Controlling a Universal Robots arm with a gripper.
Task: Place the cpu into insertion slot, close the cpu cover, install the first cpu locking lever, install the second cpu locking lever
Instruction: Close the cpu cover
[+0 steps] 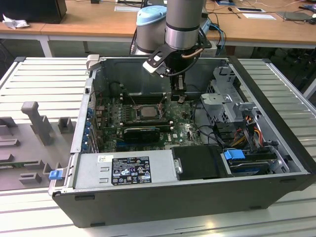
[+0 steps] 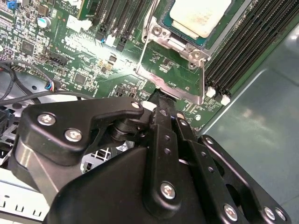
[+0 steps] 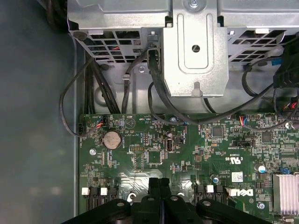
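A grey arm (image 1: pixel 183 24) comes down from the upper middle of the frame into an open computer case (image 1: pixel 197 197) that lies on a slatted metal table (image 1: pixel 44 74). Its black gripper (image 1: pixel 178 96) hangs over the green motherboard (image 1: pixel 182 131) near the middle of the frame, just beside the socket on the exterior view's right.

The cpu (image 1: pixel 146 111) already sits in the insertion slot (image 2: pixel 183 33). Its pale metal top (image 2: pixel 201 16) faces up, with the socket rim showing around it in the second wrist view. The cpu cover (image 2: pixel 182 92) is swung open off the chip, and green board shows through its square cut-out. Long black memory slots (image 2: pixel 243 46) run along the far side of the socket.

In both wrist views the gripper (image 2: pixel 161 98) (image 3: pixel 160 183) is narrow, its two fingers drawn together with only a seam between them. Their tips meet the free edge of the cover. They are not pinching that edge; they are closed on nothing.

The first wrist view also takes in a coin cell (image 3: pixel 112 139) on the board, black cables (image 3: pixel 70 112) and the metal drive cage (image 3: pixel 196 46). A silver power supply (image 1: pixel 123 170) lies along the case's near wall.
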